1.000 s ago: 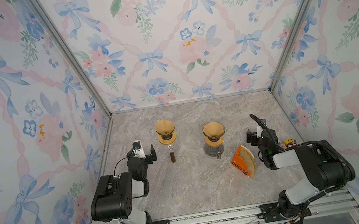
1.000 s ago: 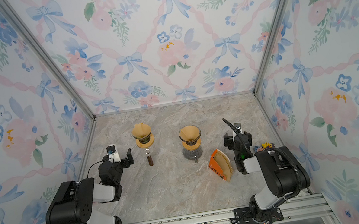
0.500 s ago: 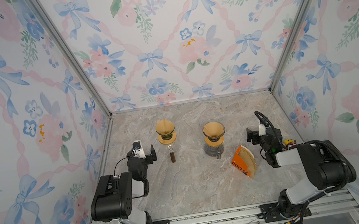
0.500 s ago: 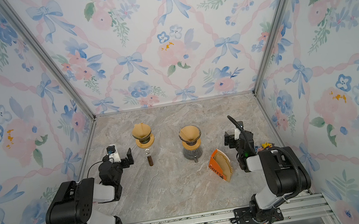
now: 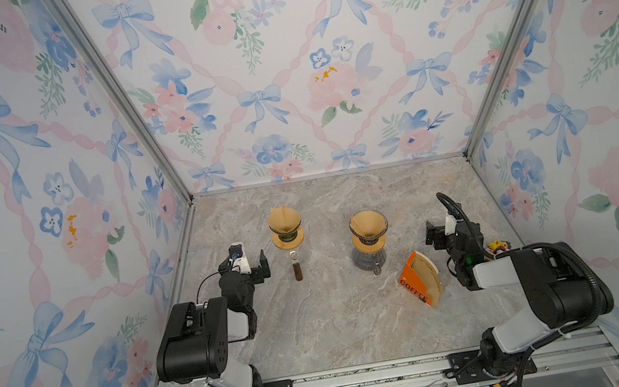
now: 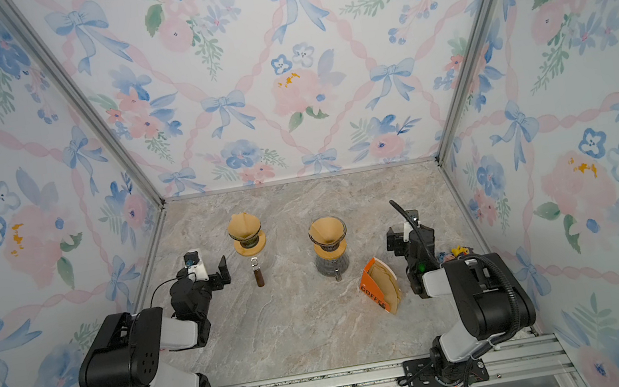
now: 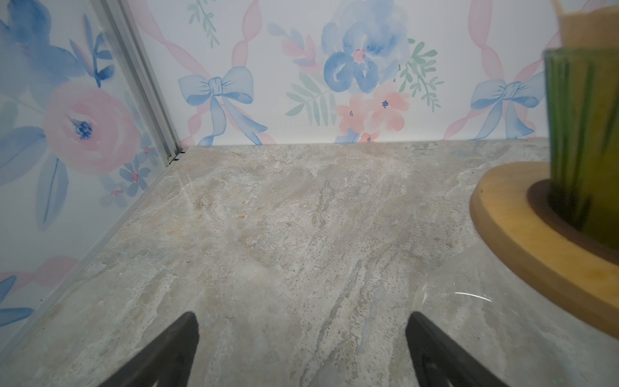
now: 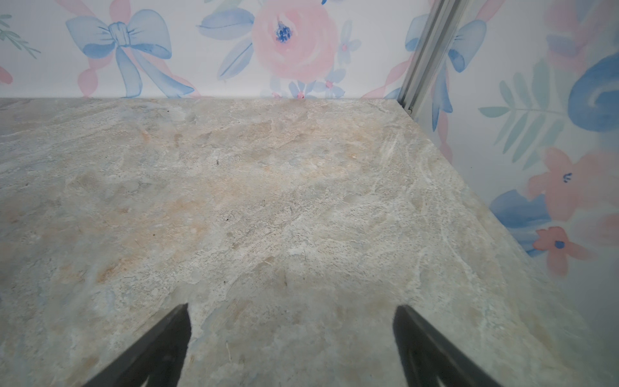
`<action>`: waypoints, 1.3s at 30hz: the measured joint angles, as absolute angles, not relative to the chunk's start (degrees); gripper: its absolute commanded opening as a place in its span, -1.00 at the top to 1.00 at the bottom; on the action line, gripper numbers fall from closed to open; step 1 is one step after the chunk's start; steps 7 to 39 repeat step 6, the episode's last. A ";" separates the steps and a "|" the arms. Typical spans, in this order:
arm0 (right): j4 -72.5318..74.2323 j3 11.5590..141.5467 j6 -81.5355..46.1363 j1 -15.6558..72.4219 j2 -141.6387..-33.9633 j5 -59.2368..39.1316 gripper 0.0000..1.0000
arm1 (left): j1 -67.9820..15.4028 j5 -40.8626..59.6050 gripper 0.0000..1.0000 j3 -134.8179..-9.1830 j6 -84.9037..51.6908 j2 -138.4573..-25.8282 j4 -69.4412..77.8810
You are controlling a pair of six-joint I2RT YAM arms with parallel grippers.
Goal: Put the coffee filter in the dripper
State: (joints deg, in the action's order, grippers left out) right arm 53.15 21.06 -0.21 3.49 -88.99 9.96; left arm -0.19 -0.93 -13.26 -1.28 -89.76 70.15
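In both top views two drippers stand mid-table. The left dripper [image 5: 285, 228] [image 6: 246, 232] is green glass on a wooden ring and holds a brown coffee filter [image 5: 283, 219]. The right dripper [image 5: 368, 228] [image 6: 327, 234] sits on a glass carafe [image 5: 369, 261] and is also lined with a brown filter. An orange pack of filters [image 5: 420, 280] [image 6: 381, 286] stands to the carafe's right. My left gripper [image 5: 254, 264] [image 7: 301, 348] is open beside the left dripper [image 7: 582, 134]. My right gripper [image 5: 438, 235] [image 8: 291, 345] is open over bare table, behind the pack.
A brown-handled tool [image 5: 297, 270] lies just in front of the left dripper. Flowered walls close the marble table [image 5: 320, 327] on three sides. Small colourful objects [image 5: 497, 245] sit by the right wall near my right arm.
The right arm has shifted slightly toward the right wall, away from the filter pack. The left arm and all objects have stayed put.
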 measured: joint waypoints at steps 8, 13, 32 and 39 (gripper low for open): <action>53.15 21.06 -0.19 3.49 -88.99 10.39 -0.93 | -0.16 -0.78 -0.96 -13.26 -1.28 -89.76 70.15; 53.15 21.06 -0.19 3.49 -88.99 10.39 -0.93 | -0.16 -0.78 -0.96 -13.26 -1.28 -89.76 70.15; 53.15 21.06 -0.19 3.49 -88.99 10.39 -0.93 | -0.16 -0.78 -0.96 -13.26 -1.28 -89.76 70.15; 53.15 21.06 -0.19 3.49 -88.99 10.39 -0.93 | -0.16 -0.78 -0.96 -13.26 -1.28 -89.76 70.15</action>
